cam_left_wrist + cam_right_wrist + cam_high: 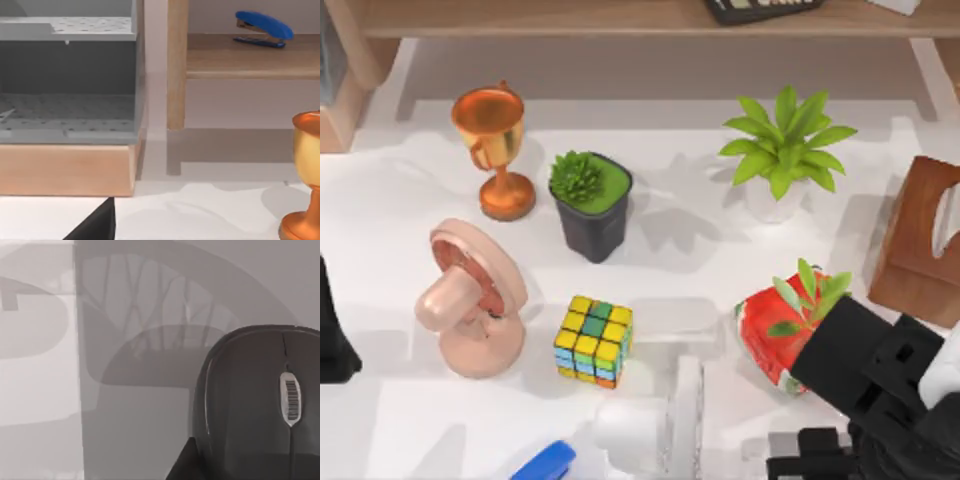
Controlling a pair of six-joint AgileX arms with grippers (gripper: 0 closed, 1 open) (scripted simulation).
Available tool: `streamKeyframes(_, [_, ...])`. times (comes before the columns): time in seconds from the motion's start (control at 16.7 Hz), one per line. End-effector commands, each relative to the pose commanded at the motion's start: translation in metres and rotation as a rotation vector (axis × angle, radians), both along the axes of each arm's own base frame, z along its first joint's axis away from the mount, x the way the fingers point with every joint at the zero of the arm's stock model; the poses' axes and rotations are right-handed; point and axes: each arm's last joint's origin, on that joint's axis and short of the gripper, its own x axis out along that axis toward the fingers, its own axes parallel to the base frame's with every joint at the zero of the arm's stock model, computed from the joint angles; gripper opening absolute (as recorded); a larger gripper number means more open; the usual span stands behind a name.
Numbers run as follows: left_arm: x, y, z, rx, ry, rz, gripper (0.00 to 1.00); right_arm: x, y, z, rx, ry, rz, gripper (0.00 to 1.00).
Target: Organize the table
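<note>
The white table carries a gold trophy, a black pot with a succulent, a white pot with a leafy plant, a pink fan, a colour cube and a red pot with a sprig. My right arm reaches in from the front right corner over the red pot, and its gripper is at the front edge. The right wrist view has a black mouse close below. My left arm is parked at the left edge.
A wooden tissue box stands at the right edge. A white object and a blue one lie at the front. The wooden shelf runs along the back; the left wrist view has a blue stapler on it beside a grey rack.
</note>
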Motion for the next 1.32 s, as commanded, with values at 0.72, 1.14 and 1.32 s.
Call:
streamKeyframes(0.72, [0.0,0.0,0.0,0.0,0.0,0.0,1.0,0.0,0.0,0.0,0.0,0.0,0.0,0.75])
streamKeyframes(1.14, [0.0,0.0,0.0,0.0,0.0,0.0,1.0,0.0,0.0,0.0,0.0,0.0,0.0,1.0])
streamKeyframes(1.32, [0.0,0.0,0.0,0.0,0.0,0.0,1.0,0.0,0.0,0.0,0.0,0.0,0.0,1.0])
